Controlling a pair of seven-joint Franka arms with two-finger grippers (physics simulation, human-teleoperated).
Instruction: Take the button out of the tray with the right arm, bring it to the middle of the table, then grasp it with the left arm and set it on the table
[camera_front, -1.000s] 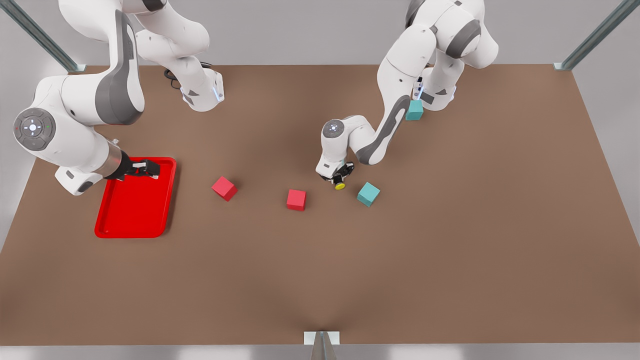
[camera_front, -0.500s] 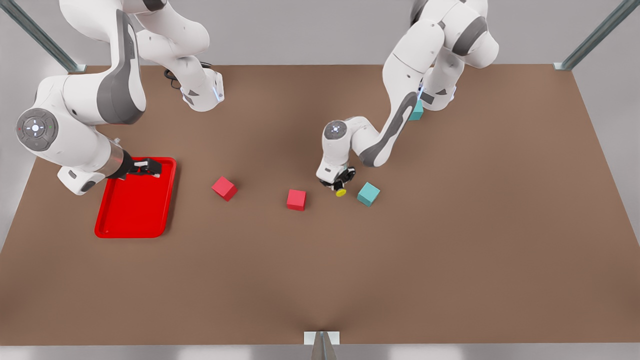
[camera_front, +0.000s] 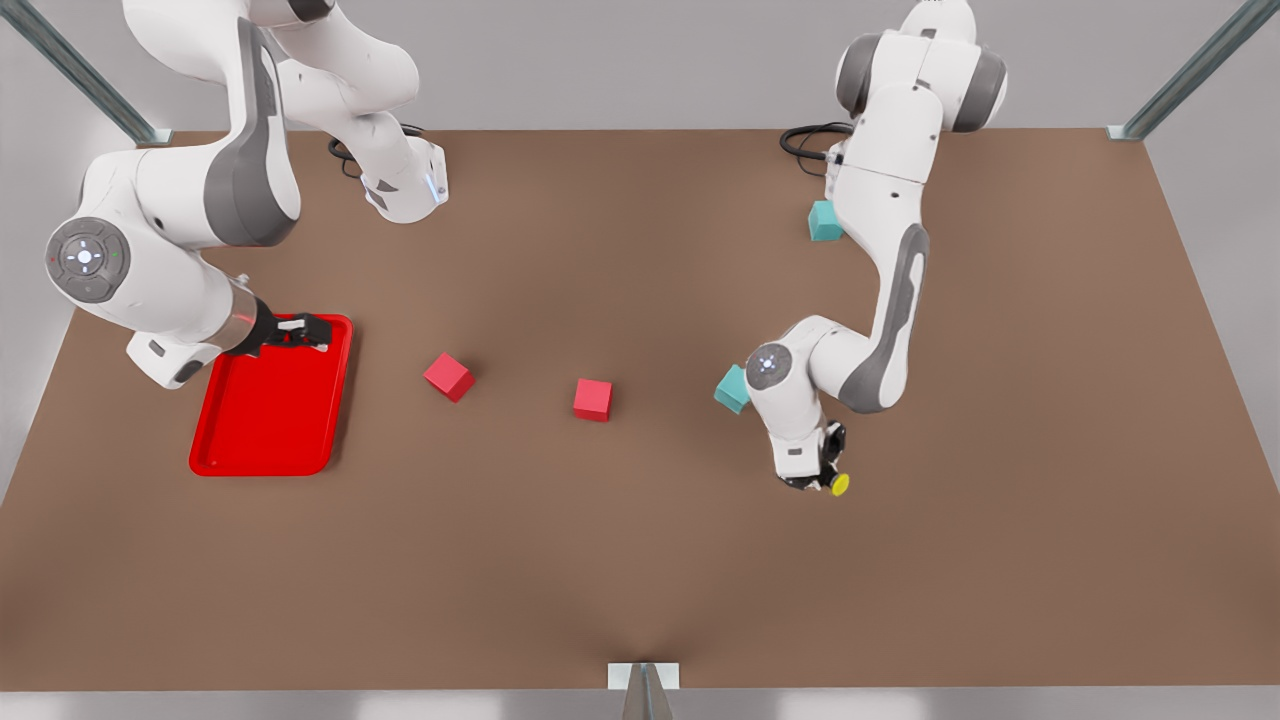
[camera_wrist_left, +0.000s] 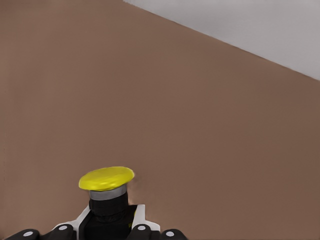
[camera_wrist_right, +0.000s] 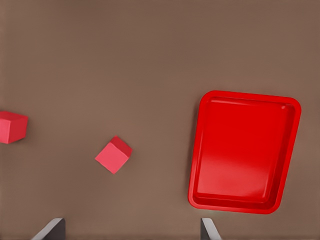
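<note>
Progress: the bright red shallow tray (camera_front: 268, 412) holds nothing, and the tiny push-button with the dark boxy body and round yellow cap (camera_front: 838, 484) is already in the left arm's keeping, so the pick-out and the handover look done; what is left is to lower it onto the brown matte tabletop (camera_front: 640, 570) and let go.

Left gripper (camera_front: 822, 474): closed on the button's dark body; in the left wrist view the black finger ends sit on either side of the body, and the yellow cap (camera_wrist_left: 106, 178) juts out past the fingertips.

Button relative to the hand: pinched between the fingers, cap pointing away from the wrist, with bare tabletop beyond it. Whether it touches the table I cannot tell.

Right gripper (camera_front: 298, 332): waits above the tray's far rim, fingers spread apart and holding nothing; both finger ends (camera_wrist_right: 52, 231) show wide apart in the right wrist view.

Bystanders: a teal cube (camera_front: 731, 388) sits just behind the left arm's wrist; two red cubes (camera_front: 449, 376) lie between the arms; another teal cube (camera_front: 824, 221) is near the left arm's base.
</note>
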